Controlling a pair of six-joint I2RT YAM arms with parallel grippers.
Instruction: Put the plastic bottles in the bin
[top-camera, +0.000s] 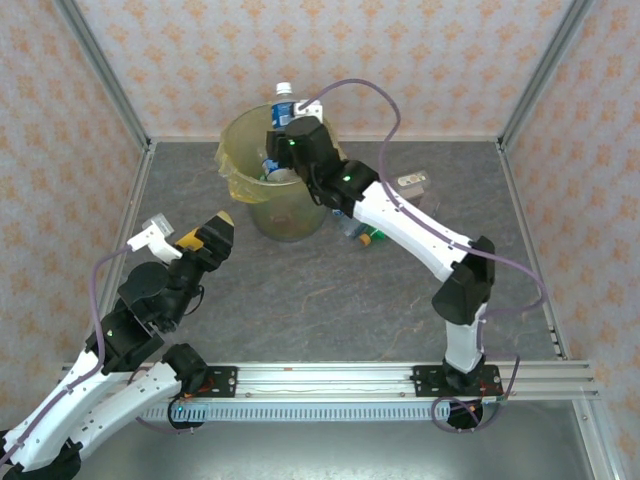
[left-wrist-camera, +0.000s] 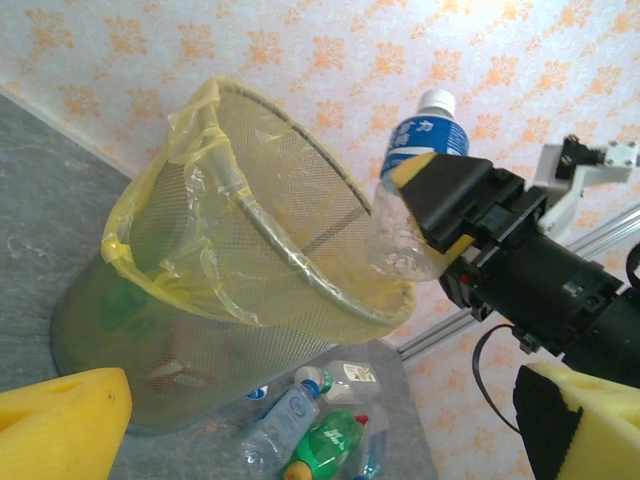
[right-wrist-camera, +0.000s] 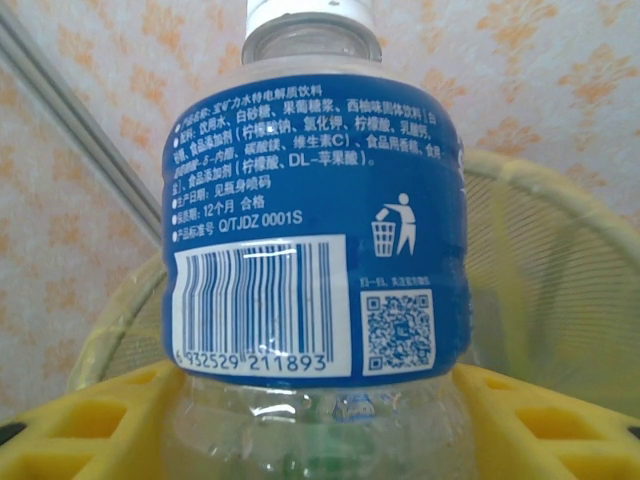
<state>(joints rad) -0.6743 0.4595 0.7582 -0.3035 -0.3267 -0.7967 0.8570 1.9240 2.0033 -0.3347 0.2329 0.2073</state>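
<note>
I stood watching while the right gripper (top-camera: 283, 126) hung directly over the bin (top-camera: 285, 215), its jaws closed on a clear bottle (top-camera: 284, 100). The bottle had a white cap and a blue label, and it stood upright, cap up. Its lower body sat between the yellow pads (right-wrist-camera: 90, 425), while the label and cap rose above them, clear of the bin's rim (the bottom of the bottle looked dented in the left wrist view). It was above the opening, not yet inside.

The bin itself, a round mesh-sided bucket with a yellow bag folded over its rim, stood on the grey table (top-camera: 330, 300). At least one other bottle (top-camera: 272, 170) already lay inside the bin. A small cluster of loose bottles (top-camera: 360, 232) lay on the table at the foot of the bin, on the right arm's side, touching or nearly touching its wall. One of them was green with an orange cap (left-wrist-camera: 330, 440), the others clear with blue or white labels.

The left gripper (top-camera: 208, 230) hovered on the near left side of the bin, well apart from it. Its jaws were spread wide and held nothing, and they pointed towards the bin.
</note>
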